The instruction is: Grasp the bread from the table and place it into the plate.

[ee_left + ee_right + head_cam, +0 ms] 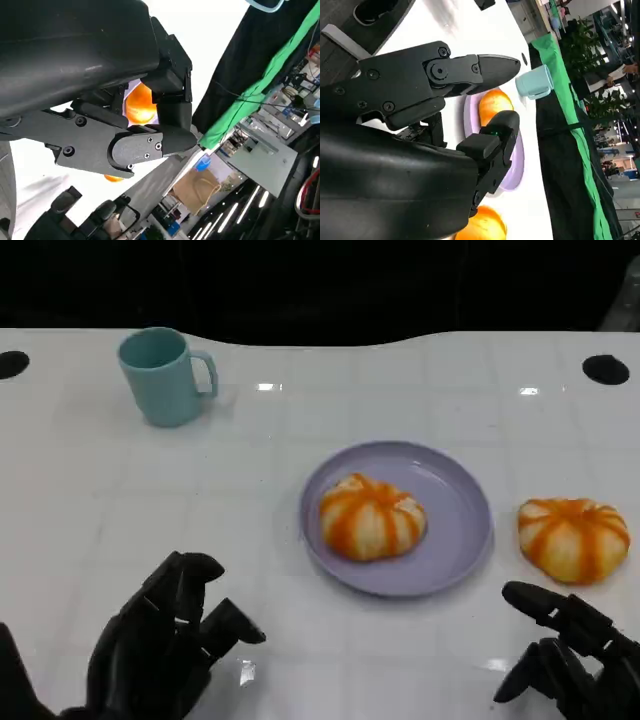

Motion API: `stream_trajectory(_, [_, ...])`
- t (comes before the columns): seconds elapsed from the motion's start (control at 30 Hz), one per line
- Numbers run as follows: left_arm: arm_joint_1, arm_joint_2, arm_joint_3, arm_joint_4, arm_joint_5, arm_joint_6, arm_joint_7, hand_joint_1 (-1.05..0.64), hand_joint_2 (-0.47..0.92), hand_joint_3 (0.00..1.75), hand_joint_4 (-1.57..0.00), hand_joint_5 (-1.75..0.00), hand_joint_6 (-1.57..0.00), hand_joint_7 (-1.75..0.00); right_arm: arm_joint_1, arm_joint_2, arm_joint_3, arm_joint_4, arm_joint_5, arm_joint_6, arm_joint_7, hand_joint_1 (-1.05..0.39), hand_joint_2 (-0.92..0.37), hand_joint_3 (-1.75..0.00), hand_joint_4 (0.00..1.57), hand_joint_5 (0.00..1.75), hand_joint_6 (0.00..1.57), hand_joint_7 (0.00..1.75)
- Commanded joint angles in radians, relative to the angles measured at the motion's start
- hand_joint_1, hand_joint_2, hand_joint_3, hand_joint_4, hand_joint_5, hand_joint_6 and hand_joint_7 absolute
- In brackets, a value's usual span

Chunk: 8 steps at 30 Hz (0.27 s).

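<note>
An orange-striped bread bun (371,517) lies in the lavender plate (460,540) at mid-table. A second striped bun (573,537) sits on the white table just right of the plate. My right hand (570,660) hovers low at the near right, just in front of that bun, fingers spread and holding nothing. My left hand (165,640) hovers at the near left, fingers apart, nothing in it. The right wrist view looks past my right hand (470,110) to the plate (512,175), the plated bun (492,105) and the loose bun (482,225). A bun (140,104) shows between my left hand's fingers (145,145).
A teal mug (163,375) stands at the far left of the table. Two dark round holes (605,368) mark the table's far corners. The table's far edge meets a dark backdrop. The mug (535,82) also appears in the right wrist view.
</note>
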Motion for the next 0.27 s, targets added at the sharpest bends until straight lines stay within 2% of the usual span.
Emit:
stream_trajectory(0.03, [-0.008, 0.004, 0.003, 0.012, 0.014, -0.023, -0.001, -0.52, 0.92, 0.42, -0.68, -1.75, -0.56, -1.57, -0.005, -0.012, -0.011, 0.014, 0.004, -0.019, 0.006, -0.76, -0.92, -0.29, 0.64, 1.48, 0.93, 0.44])
stream_trajectory(0.13, [-0.008, 0.003, -0.001, 0.014, 0.018, -0.023, 0.003, -0.52, 0.92, 0.42, -0.69, -1.75, -0.56, -1.56, 0.000, -0.013, -0.010, 0.002, 0.003, 0.003, -0.007, -0.76, -0.92, -0.30, 0.64, 1.49, 0.93, 0.44])
stream_trajectory(0.27, [-0.005, 0.000, 0.001, 0.014, 0.013, -0.020, 0.001, -0.51, 0.92, 0.42, -0.68, -1.75, -0.57, -1.54, 0.005, -0.015, -0.004, -0.003, -0.022, -0.008, -0.025, -0.77, -0.92, -0.30, 0.63, 1.51, 0.93, 0.45])
